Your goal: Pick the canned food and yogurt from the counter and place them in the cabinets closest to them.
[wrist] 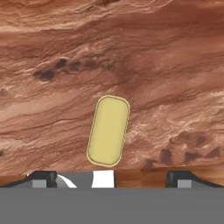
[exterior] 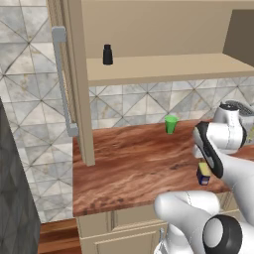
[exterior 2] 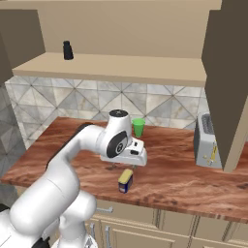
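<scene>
The canned food (exterior 2: 126, 180) stands on the wooden counter (exterior 2: 184, 179), near its front edge, in front of the green cup (exterior 2: 139, 127). The gripper (wrist: 109, 177) hangs just above the can with its jaws wide open, holding nothing. A black shaker bottle (exterior: 107, 54) stands on the open cabinet shelf (exterior: 163, 68) above the counter.

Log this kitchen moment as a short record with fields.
target: small blue can with a yellow top, upright on the reddish wood-grain counter
gripper: two-finger gripper open, above the can, not touching it
open cabinet shelf: small black shaker bottle
counter rear: green cup
counter right: grey toaster
</scene>
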Motion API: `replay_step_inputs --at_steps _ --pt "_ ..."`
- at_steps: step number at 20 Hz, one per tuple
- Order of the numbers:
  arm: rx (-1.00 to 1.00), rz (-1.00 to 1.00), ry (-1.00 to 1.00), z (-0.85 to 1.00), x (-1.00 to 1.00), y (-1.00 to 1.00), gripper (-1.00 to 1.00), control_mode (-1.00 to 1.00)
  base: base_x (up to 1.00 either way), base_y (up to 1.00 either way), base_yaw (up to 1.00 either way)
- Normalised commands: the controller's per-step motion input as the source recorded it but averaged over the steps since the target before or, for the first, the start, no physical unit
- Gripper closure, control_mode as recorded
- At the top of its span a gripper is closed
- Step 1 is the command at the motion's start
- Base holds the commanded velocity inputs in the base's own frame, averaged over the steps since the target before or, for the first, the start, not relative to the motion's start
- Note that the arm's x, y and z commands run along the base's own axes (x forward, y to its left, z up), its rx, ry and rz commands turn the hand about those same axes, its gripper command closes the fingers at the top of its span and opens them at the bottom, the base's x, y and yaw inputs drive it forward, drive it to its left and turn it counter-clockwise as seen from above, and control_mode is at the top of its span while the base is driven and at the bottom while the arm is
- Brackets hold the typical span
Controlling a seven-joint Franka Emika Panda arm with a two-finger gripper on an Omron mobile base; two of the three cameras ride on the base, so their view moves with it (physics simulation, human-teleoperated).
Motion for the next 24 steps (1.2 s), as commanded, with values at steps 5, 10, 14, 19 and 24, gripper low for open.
replay_step_inputs --at_steps 5,10,14,19,24 --pt "-0.01 0.00 0.00 -0.33 0.05 0.00 -1.00 -1.00 0.00 0.00 0.00" --pt "0.00 0.00 0.00 -0.20 0.07 0.00 -1.00 -1.00 0.00 0.00 0.00" --pt "0.00 0.00 0.00 -0.17 0.21 0.00 -1.00 -1.00 0.00 0.00 0.00" --pt "0.00 0.00 0.00 -0.20 0.24 0.00 -1.00 -1.00 0.00 0.00 0.00" --pt "0.00 0.00 0.00 -0.33 0.13 -0.06 -1.00 -1.00 0.00 0.00 0.00"
